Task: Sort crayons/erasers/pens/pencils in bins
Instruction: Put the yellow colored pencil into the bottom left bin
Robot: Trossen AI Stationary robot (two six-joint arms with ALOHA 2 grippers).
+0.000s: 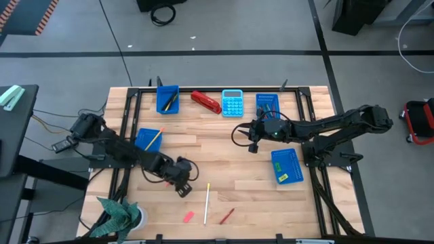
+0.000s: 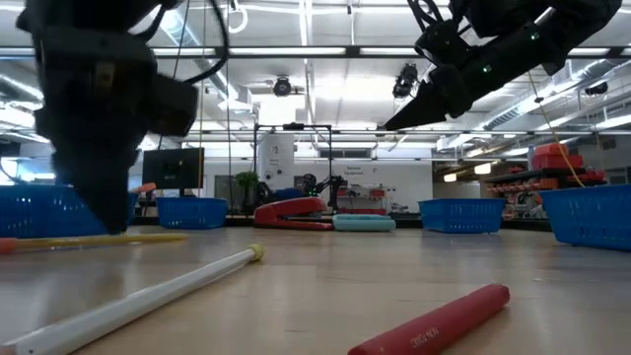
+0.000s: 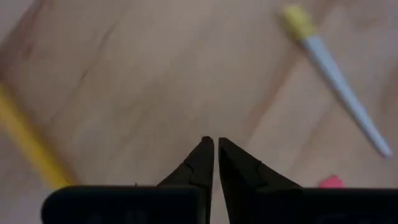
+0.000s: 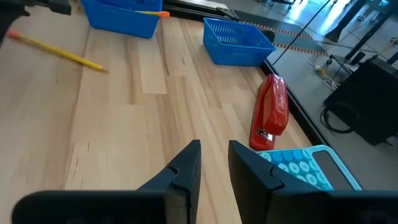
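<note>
Left gripper (image 3: 216, 144) pinched together over bare wood.
It grips nothing; the yellow pencil (image 3: 25, 138) is cut off.

Robotics lab: ceiling striplights (image 2: 325, 61), equipment racks (image 2: 557, 168), grey floor (image 1: 224, 64).

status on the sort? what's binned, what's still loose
Partly done. Binned: the back-left bin and the right-front bin hold items, and a yellow pencil lies across the left bin. In hand: nothing visible. The left end effector is shut, low over the table; the right end effector is open and empty. Left: the white pencil, pink eraser and red crayon, loose at the front.
</note>
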